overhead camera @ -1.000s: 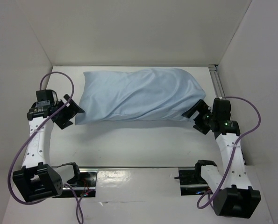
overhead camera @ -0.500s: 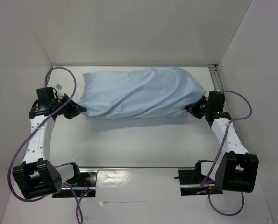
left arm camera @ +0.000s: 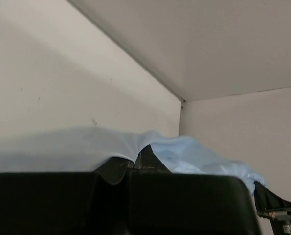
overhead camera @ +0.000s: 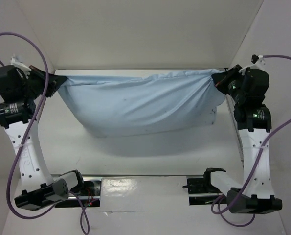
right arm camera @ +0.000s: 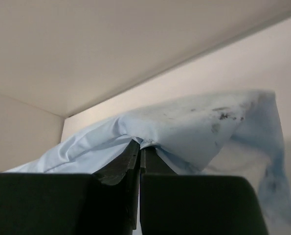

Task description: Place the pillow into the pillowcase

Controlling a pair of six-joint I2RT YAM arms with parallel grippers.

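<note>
Now the left gripper (overhead camera: 55,83), at ten o'clock, and right gripper (overhead camera: 217,81), at two o'clock, are each clamped on a pillowcase (overhead camera: 140,107) corner. It hangs stretched between them, draping toward six o'clock.

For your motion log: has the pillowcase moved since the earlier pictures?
Yes. The pillowcase lifted and stretched wider; its left end moved out toward the left wall.

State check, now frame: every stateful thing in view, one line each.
pillowcase: hung between both grippers by its upper corners, top edge taut, middle flat and thin.
pillow: not visible; the case's flatness shows it is not inside.
left gripper: shut on the pillowcase's left corner.
right gripper: shut on the pillowcase's right corner.
</note>
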